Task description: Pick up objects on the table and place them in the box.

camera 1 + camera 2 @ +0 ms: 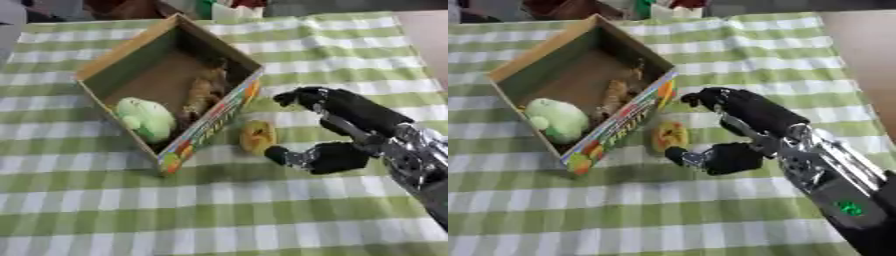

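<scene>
Right hand at centre right, fingers and thumb spread wide just to the right of the small yellow-orange toy on the cloth just beside the box, holding nothing. Best to bring thumb and fingers onto opposite sides of it before closing, clear of the box wall. Left hand unseen.
</scene>
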### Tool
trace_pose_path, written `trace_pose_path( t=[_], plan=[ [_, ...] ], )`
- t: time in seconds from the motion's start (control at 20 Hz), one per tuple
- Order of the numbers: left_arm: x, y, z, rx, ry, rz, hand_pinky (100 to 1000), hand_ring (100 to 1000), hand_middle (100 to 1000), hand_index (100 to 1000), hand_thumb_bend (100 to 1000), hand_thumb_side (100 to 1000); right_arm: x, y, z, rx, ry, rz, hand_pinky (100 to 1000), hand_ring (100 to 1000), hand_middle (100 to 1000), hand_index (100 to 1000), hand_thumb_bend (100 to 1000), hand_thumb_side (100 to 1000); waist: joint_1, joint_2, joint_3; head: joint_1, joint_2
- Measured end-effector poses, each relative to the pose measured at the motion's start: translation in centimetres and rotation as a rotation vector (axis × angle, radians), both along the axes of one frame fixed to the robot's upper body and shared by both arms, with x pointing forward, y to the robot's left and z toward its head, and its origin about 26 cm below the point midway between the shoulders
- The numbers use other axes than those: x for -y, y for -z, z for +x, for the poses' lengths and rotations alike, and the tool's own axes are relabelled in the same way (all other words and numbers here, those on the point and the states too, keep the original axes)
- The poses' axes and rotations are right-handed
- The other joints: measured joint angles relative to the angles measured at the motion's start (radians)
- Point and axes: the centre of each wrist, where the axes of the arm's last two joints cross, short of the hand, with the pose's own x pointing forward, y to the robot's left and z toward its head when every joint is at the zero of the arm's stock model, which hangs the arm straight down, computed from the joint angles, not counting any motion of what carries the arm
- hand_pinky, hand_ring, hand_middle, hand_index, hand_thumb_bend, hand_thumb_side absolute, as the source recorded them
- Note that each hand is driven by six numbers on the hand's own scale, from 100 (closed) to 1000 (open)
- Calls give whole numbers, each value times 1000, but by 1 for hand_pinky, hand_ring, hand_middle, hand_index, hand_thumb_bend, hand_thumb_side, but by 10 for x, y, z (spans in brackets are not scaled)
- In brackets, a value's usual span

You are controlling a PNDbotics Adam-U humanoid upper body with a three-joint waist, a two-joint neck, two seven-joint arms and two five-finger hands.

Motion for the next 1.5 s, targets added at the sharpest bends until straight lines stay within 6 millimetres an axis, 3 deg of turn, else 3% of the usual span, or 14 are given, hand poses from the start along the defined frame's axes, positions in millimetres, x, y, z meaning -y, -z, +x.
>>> trace_pose_path(
  t=[0.1, 0.9, 1.5],
  plan=[
    [0, 0, 0, -1, 1, 1, 558, 624, 653, 822, 100, 1000, -2, 1, 0, -20, 5, -10, 844, 910, 815, 956, 462, 874, 0, 0, 1, -3, 0],
    [1, 1, 0, -4, 6, 3, 556, 623, 652, 821, 100, 1000, -10, -15, 9, -57, 52, -130, 829, 910, 817, 950, 493, 864, -1, 1, 8, -17, 0],
    [1, 1, 0, -7, 7, 4, 556, 622, 652, 819, 100, 1000, -7, -2, 31, -150, 91, -207, 824, 904, 788, 927, 487, 842, -5, 2, 16, -22, -1]
  ],
)
